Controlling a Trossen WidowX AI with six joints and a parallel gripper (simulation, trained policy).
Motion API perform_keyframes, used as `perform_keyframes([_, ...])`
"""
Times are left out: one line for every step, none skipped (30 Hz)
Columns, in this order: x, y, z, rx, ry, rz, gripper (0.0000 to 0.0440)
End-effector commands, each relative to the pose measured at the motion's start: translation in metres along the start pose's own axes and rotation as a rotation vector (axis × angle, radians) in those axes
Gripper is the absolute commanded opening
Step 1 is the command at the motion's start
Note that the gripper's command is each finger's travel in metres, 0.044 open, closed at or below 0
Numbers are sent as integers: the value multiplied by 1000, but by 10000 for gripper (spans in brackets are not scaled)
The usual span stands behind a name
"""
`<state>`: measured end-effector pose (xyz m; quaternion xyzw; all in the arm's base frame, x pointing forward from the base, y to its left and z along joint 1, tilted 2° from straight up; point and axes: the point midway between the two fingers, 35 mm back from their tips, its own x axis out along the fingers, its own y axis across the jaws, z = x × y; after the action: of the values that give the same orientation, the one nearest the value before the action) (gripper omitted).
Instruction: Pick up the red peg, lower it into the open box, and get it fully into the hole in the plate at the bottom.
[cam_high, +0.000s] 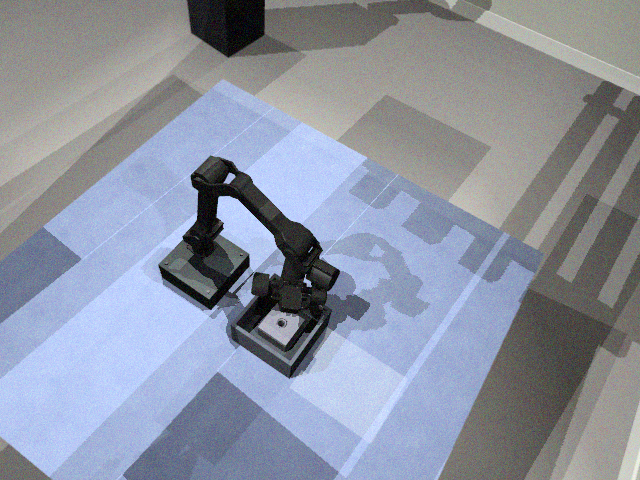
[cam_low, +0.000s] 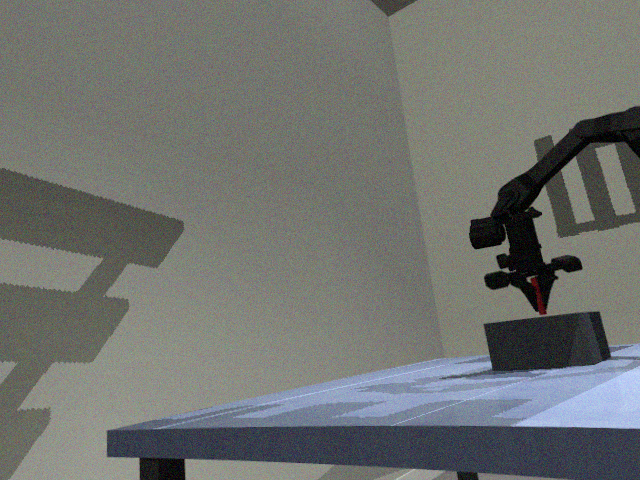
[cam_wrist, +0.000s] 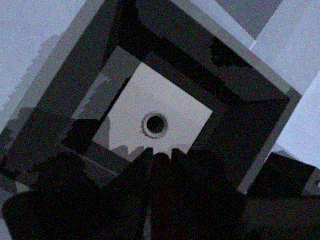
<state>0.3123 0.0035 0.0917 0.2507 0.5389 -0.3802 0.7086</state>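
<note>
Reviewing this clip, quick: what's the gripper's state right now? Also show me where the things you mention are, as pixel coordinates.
Gripper (cam_high: 297, 313) (cam_low: 539, 308) (cam_wrist: 161, 153): closed, holding the red peg (cam_low: 538, 294) (cam_wrist: 161, 182) between its fingers.
</note>
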Motion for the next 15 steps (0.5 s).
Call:
perform_keyframes([15, 1, 11, -25, 23, 3, 1])
perform_keyframes([18, 1, 13, -32, 28, 5, 1])
perform_keyframes([21, 1, 15, -39, 34, 8, 1])
perform_keyframes([24, 1, 16, -47, 40, 10, 0])
perform_keyframes([28, 1, 17, -55, 45, 13, 0])
perform_keyframes([31, 2, 17, -64, 52, 15, 0])
perform_keyframes([34, 2, 17, -73, 59, 18, 0])
perform_keyframes([38, 2, 17, -83, 66, 20, 0])
perform_keyframes([41, 2, 17, -93, 73, 22, 0])
perform_keyframes([44, 2, 16, -104, 82, 24, 2])
perform_keyframes([47, 2, 15, -114, 91, 24, 9])
perform_keyframes([51, 2, 14, -124, 100, 25, 23])
perform_keyframes([54, 1, 13, -133, 110, 25, 43])
perform_keyframes([57, 2, 13, -140, 119, 25, 66])
perform_keyframes([59, 2, 12, -146, 126, 25, 91])
